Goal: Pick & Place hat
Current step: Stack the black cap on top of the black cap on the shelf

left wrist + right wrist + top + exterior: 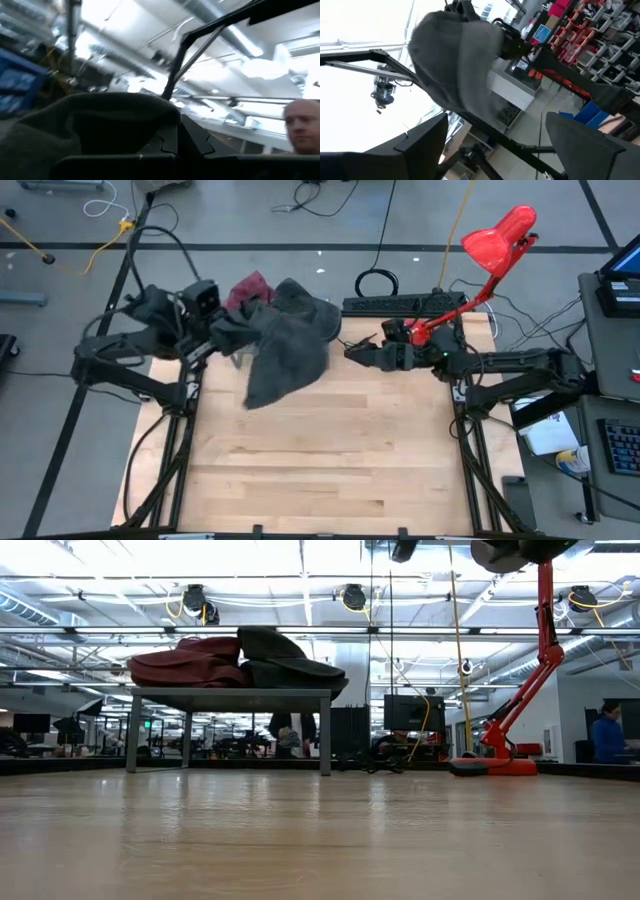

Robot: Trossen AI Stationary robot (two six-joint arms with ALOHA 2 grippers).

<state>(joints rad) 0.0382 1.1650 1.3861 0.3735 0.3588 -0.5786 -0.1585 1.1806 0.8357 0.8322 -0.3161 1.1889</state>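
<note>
High view shows one dark grey hat hanging above the table's far left part, one edge pinched in the left gripper, whose fingers are clamped on it. A second, maroon hat lies just behind it at the far edge. The right gripper sits beside the grey hat, apart from it, fingers spread wide. One red lamp stands at the far right corner.

Left gripper clamped shut at far-left edge; right gripper spread apart mid-table
</note>
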